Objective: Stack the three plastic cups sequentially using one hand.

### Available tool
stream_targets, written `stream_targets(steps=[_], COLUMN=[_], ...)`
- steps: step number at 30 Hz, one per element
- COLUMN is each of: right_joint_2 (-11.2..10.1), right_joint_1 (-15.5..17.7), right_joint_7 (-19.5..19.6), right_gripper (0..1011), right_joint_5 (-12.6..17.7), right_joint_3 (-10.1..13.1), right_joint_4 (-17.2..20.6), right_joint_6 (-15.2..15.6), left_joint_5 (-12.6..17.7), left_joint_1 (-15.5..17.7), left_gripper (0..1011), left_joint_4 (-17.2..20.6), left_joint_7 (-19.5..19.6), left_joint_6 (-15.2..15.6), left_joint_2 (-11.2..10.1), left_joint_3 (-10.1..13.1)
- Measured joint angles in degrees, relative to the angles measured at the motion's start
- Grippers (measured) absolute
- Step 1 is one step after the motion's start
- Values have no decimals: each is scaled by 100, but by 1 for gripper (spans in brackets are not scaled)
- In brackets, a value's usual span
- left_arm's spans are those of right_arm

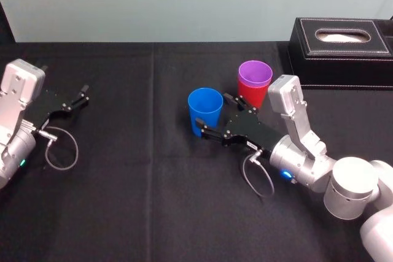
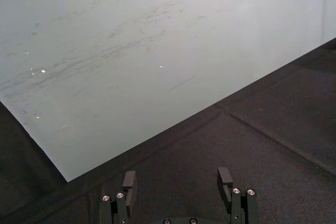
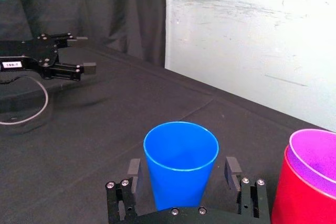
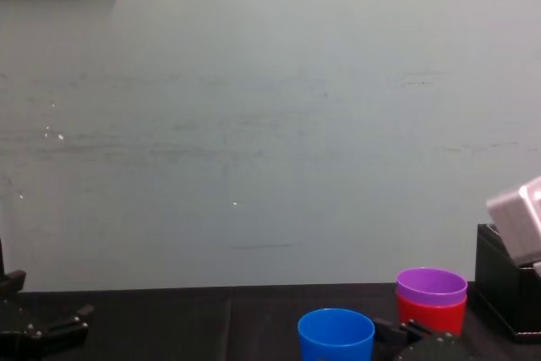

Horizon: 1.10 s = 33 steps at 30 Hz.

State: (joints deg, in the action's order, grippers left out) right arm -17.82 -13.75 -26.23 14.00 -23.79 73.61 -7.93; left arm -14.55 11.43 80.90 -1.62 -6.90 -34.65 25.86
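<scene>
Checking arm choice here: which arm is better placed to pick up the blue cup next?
Right. The right tool is open with a finger on either side of the blue cup, near the purple cup nested in the red cup. The left tool lies open far to the left.

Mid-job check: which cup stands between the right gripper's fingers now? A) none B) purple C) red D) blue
D: the blue cup stands between the right gripper's open fingers with a gap on each side, beside the purple cup nested in the red cup; the left gripper is parked far left.
</scene>
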Motion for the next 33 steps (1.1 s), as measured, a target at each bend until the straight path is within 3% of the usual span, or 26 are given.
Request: stream_targets(steps=[13,33], right_joint_2=[226,393], right_joint_1=[-228,-326], right_joint_7=[52,56], right_gripper=[1003,1003], right_joint_5=[-69,-87], right_joint_3=[-24,-68], right_joint_4=[-290,-440], right_joint_6=[10,-45], left_joint_5=[0,0], left_joint_1=[0,0], left_gripper=[1005,1005], left_joint_4=[0,0], left_joint_7=[0,0], left_joint_6=[0,0], left_joint_2=[0,0], left_joint_3=[0,0])
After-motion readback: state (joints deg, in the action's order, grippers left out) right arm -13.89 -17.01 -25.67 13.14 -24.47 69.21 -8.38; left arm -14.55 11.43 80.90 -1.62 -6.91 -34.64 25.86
